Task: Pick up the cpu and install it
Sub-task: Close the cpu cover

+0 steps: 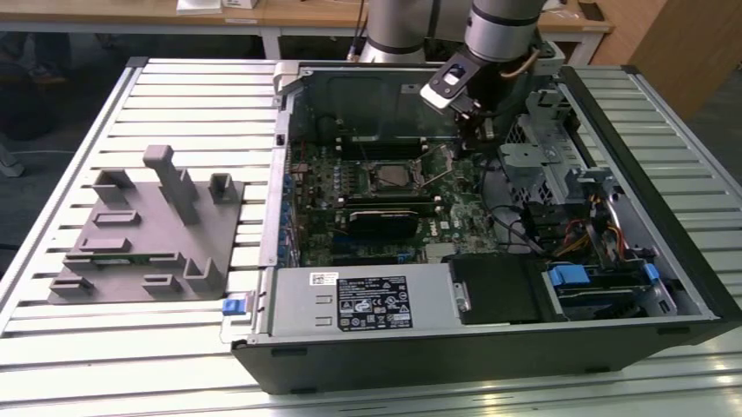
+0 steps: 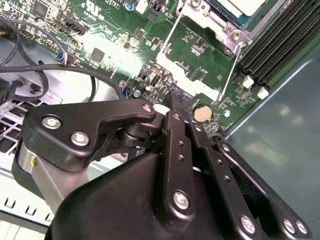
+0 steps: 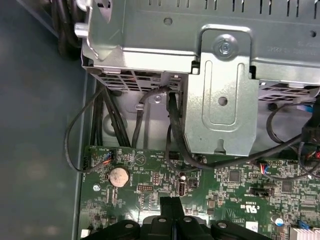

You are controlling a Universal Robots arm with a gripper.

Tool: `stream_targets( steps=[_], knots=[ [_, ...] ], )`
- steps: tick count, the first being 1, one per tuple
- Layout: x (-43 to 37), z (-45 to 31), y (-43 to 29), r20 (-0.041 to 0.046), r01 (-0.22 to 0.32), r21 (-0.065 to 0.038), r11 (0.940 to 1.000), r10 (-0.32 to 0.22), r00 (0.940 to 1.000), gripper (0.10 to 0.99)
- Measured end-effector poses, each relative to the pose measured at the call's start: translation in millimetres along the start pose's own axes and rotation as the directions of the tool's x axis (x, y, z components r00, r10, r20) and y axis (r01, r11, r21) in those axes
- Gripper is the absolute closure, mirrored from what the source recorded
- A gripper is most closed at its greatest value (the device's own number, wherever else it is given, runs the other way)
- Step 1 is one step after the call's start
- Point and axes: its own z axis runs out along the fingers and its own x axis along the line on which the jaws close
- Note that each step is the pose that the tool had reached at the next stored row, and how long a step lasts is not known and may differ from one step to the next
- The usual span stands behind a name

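The cpu [image 2: 246, 5] shows as a pale silver-white square with a green edge, lying inside the metal socket frame [image 2: 210, 22] on the motherboard. In the exterior view the socket [image 1: 388, 178] sits mid-board in the open computer case [image 1: 487, 347]. My gripper [image 1: 467, 139] hangs over the board beside the socket, towards the exterior view's right and a little behind it. The black fingers [image 2: 176, 107] are pressed together with nothing between them in both wrist views, and the gripper [image 3: 172, 207] hovers near a coin battery [image 3: 119, 176]. Thin wire levers [image 2: 227, 70] run along the socket.
A grey plastic fixture [image 1: 151, 226] with upright blocks lies on the slatted table [image 1: 174, 87] at the exterior view's left. A metal drive cage [image 3: 220, 75] and loose black cables [image 3: 175, 135] stand close to the gripper. The power supply [image 1: 365, 300] fills the case's front.
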Motion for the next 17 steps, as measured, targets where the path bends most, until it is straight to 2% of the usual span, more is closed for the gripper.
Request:
stream_targets(
  steps=[5,17],
  knots=[
    [0.3,6.0,-0.1,0.0,0.0,0.0,1.0,0.0,1.0,0.98],
    [0.7,5.9,-8.5,0.0,0.0,0.0,1.0,0.0,1.0,0.98]
  ],
)
